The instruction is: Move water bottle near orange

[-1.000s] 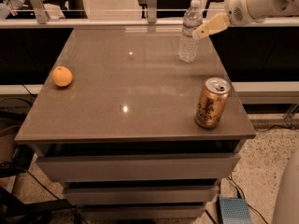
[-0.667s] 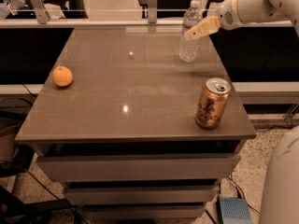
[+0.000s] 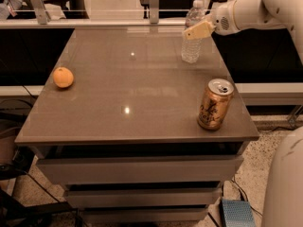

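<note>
Grey tabletop (image 3: 142,103): gripper (image 3: 193,30) at the upright capped water bottle (image 3: 191,51), grasp impossible to tell; orange (image 3: 63,77) well apart.

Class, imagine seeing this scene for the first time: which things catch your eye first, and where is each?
The gripper is up against the water bottle at the far right corner of the table. A gold drink can stands front right; an orange sits alone at the left edge.
</note>
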Tool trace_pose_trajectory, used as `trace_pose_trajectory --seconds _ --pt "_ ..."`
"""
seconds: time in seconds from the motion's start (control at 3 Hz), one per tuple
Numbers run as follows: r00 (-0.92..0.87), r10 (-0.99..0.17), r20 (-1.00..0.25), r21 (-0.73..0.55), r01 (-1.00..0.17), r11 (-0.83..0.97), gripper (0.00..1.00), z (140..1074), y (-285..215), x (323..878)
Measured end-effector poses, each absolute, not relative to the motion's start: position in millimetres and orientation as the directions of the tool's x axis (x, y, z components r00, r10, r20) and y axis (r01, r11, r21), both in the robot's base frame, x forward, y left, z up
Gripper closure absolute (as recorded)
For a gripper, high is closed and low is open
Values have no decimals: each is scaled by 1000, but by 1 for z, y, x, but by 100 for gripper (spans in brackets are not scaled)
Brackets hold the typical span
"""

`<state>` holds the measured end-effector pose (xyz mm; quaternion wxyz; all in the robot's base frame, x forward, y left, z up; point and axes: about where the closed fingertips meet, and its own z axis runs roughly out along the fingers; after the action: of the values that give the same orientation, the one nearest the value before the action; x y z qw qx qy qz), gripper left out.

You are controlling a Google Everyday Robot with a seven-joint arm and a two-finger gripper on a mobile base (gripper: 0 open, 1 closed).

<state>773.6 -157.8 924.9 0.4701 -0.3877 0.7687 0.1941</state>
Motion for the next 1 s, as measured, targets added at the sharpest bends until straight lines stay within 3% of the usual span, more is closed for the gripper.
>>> trace_pose_trajectory --seconds 0.67,1.0 --pt "-161 -413 -896 -57 -882 468 87 956 -109 722" --pt "-51 -455 -889 -106 -944 311 100 975 -49 676"
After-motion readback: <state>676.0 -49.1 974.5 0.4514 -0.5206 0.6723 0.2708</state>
